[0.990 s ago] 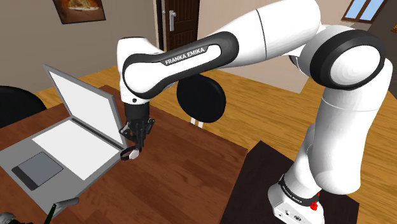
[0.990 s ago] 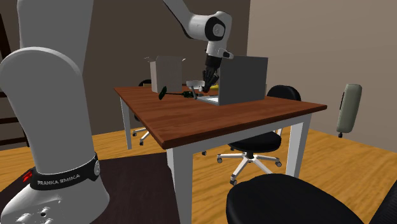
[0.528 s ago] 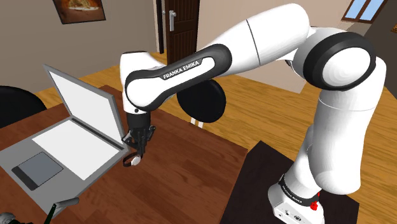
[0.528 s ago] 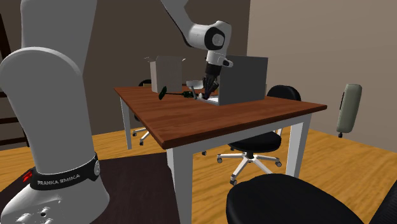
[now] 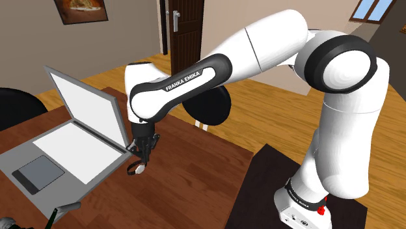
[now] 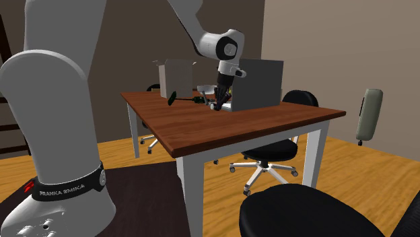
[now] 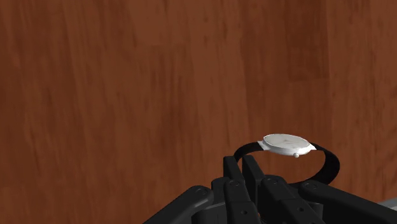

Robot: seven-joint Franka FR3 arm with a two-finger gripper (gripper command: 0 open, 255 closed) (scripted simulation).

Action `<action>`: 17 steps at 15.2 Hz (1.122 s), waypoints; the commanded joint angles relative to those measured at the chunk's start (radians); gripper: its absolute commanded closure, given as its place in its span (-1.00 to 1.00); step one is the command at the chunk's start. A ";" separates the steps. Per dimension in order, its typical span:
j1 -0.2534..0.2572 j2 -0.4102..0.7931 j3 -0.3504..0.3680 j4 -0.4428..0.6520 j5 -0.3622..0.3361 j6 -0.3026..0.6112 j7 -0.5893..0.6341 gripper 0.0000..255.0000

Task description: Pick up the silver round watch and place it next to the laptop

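A silver round watch (image 7: pixel 287 144) with a black strap hangs from my gripper (image 7: pixel 242 168), whose two fingers are shut together on the strap beside the face. In the shoulder view the watch (image 5: pixel 135 169) is just above the brown wooden table (image 5: pixel 182 188), close to the near corner of the open grey laptop (image 5: pixel 65 146), with the gripper (image 5: pixel 143 157) pointing straight down over it. From the second exterior view the gripper (image 6: pixel 217 102) stands low in front of the laptop (image 6: pixel 259 84). Whether the watch touches the wood I cannot tell.
A dark green-and-black object (image 5: pixel 57 213) lies near the table's front edge in the shoulder view. A grey box (image 6: pixel 177 77) stands at the far end of the table. Black office chairs (image 5: pixel 207 103) surround the table (image 6: pixel 202 128).
The gripper has moved down toward the table with the watch still in it, staying beside the laptop's corner. The arm's elbow has swung slightly lower.
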 commanded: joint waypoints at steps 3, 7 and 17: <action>0.000 0.000 0.000 0.000 0.000 0.001 0.000 1.00; 0.000 0.000 0.000 0.000 0.000 0.001 0.000 -1.00; -0.018 -0.047 -0.006 0.064 0.001 -0.113 -0.001 -1.00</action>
